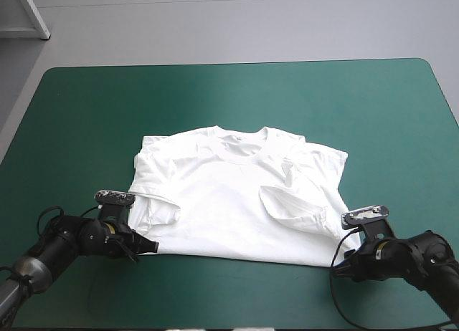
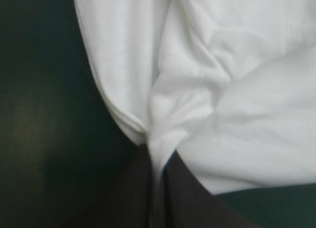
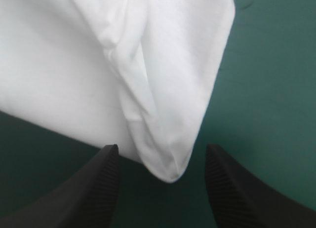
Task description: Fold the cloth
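The T-shirt lies spread at centre frame on the teal-green counter; lower left, the left gripper clamps one corner; lower right, the right gripper straddles another, fingers apart.

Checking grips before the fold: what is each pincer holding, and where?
Left pincer is shut on the T-shirt at its near left corner. Right pincer is open around the near right corner, holding nothing.
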